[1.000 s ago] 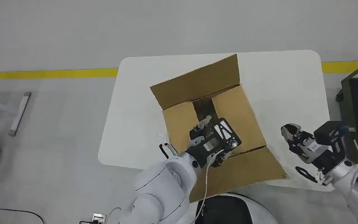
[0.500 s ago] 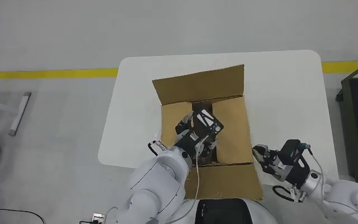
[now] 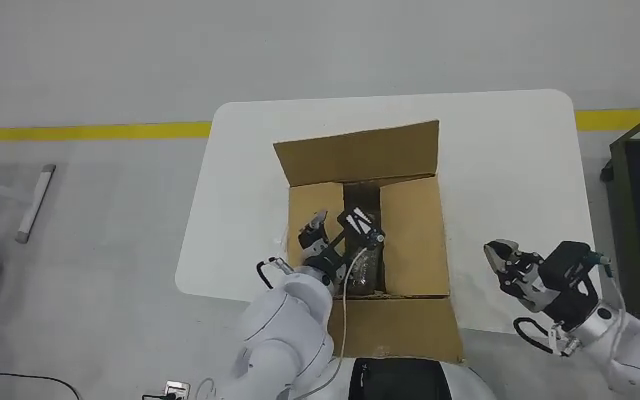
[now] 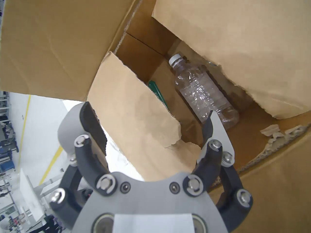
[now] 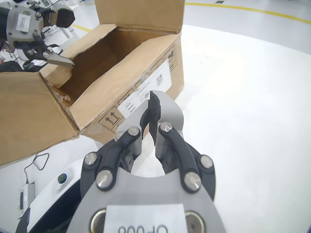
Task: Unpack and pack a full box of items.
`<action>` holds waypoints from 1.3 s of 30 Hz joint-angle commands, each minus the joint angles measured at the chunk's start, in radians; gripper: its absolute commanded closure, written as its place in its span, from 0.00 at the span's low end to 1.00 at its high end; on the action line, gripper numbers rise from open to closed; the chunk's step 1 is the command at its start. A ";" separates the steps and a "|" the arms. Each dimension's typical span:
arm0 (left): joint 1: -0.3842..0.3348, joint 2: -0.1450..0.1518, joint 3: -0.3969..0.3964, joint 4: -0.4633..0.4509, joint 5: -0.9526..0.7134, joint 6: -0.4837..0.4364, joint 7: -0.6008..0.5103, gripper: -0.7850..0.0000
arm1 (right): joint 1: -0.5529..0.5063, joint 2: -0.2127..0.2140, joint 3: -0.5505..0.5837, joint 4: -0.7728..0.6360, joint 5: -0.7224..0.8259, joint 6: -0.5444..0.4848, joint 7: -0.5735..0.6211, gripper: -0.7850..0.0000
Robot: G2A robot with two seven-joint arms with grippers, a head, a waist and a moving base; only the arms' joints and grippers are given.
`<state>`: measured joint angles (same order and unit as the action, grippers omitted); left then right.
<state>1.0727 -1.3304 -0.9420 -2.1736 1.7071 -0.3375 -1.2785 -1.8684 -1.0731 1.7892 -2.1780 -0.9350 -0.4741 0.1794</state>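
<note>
The cardboard box (image 3: 412, 235) stands open on the white table (image 3: 510, 150), its far flap upright and its near flap (image 3: 400, 328) folded out. Inside lie a clear plastic bottle (image 4: 204, 93) with a white cap and a green item (image 4: 156, 90) half hidden by a flap. My left gripper (image 3: 335, 228) is open and straddles the torn left inner flap (image 4: 131, 112), with one finger outside the box and one inside it, near the bottle's base. My right gripper (image 5: 150, 107) is shut on nothing, low over the table just right of the box (image 5: 136, 73). The left gripper (image 5: 66, 41) hangs at the box's opposite side.
Bare table (image 5: 243, 98) stretches to the right of the box and behind it. The table's near edge runs close to my right gripper (image 3: 500, 255). A yellow floor line (image 3: 100, 130) passes beyond the table. The right inner flap (image 3: 412, 240) slopes over part of the box's inside.
The box has turned from skewed to square with the table. My left gripper moved left onto the left inner flap. My right gripper went in toward the box's near corner, then drew back right.
</note>
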 commanded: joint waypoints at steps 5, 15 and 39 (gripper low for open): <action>0.017 0.000 0.006 0.023 0.052 -0.020 0.008 0.10 | 0.019 -0.002 0.011 -0.021 0.021 0.028 -0.002 1.00; 0.015 -0.006 -0.008 0.017 0.067 -0.037 0.031 1.00 | 0.074 -0.003 -0.028 -0.035 0.050 0.023 0.019 1.00; -0.032 -0.024 -0.073 -0.049 0.004 -0.023 0.075 0.00 | 0.211 0.005 -0.164 -0.007 -0.043 -0.043 0.194 1.00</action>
<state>1.0427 -1.3546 -1.0098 -2.2210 1.7086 -0.3576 -1.1998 -1.6580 -1.0686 1.6230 -2.1889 -0.9768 -0.5157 0.3657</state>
